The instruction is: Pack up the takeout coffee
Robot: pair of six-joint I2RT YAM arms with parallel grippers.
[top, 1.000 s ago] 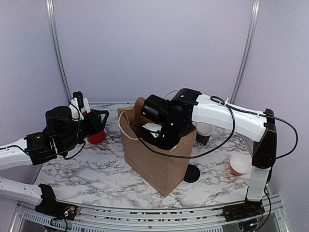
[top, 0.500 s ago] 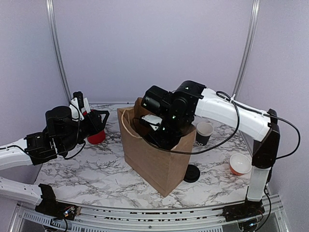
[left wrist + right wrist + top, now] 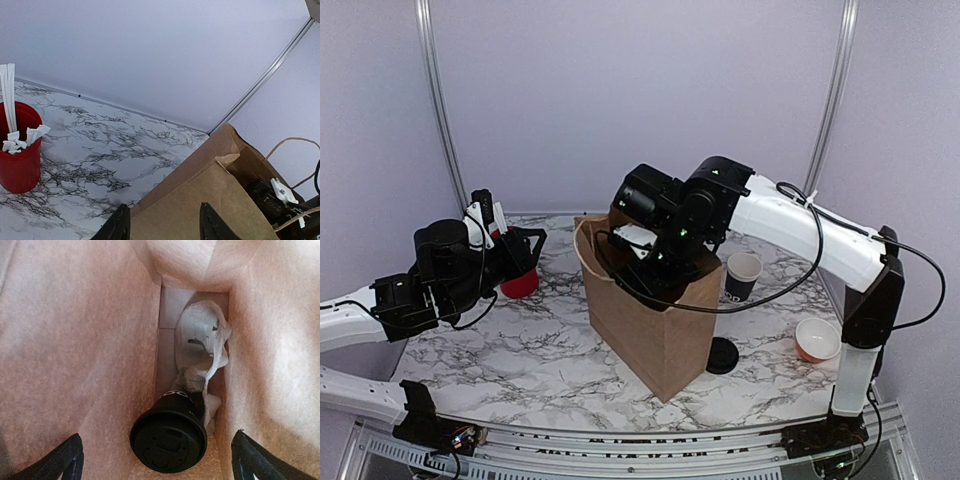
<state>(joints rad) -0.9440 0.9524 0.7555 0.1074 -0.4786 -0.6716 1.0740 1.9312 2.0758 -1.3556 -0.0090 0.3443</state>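
Inside the paper bag [image 3: 655, 325]: the takeout coffee [image 3: 168, 440], black and lidded, sits at the bottom with its lid toward the right wrist camera and small white print on its side.
Behind the coffee: crumpled white paper [image 3: 202, 340] touches the cup and lies against the bag's far end.
Right gripper [image 3: 157, 456]: it is above the cup inside the bag, fingers spread wide, one on each side; neither touches the cup and nothing is held.
Right arm [image 3: 800, 235]: it reaches over from the right, its wrist dipped into the bag's mouth.
Bag: brown and upright at mid-table, top open, with a twine handle at its left rim.
Left gripper [image 3: 165, 227]: its fingers are apart with nothing between them; they point toward the bag's side, and the top view shows it clear of the bag.
Red holder [image 3: 520, 283]: it stands just beside the left gripper, with white wrapped sticks upright in it.
Right of the bag: a cup with a white upper part [image 3: 743, 275] stands farther back; a flat black lid [image 3: 722, 356] lies just beside the bag's near corner; an orange bowl [image 3: 817, 340] sits near the right arm's post.
Table [image 3: 500, 360]: white marble with dark veins.
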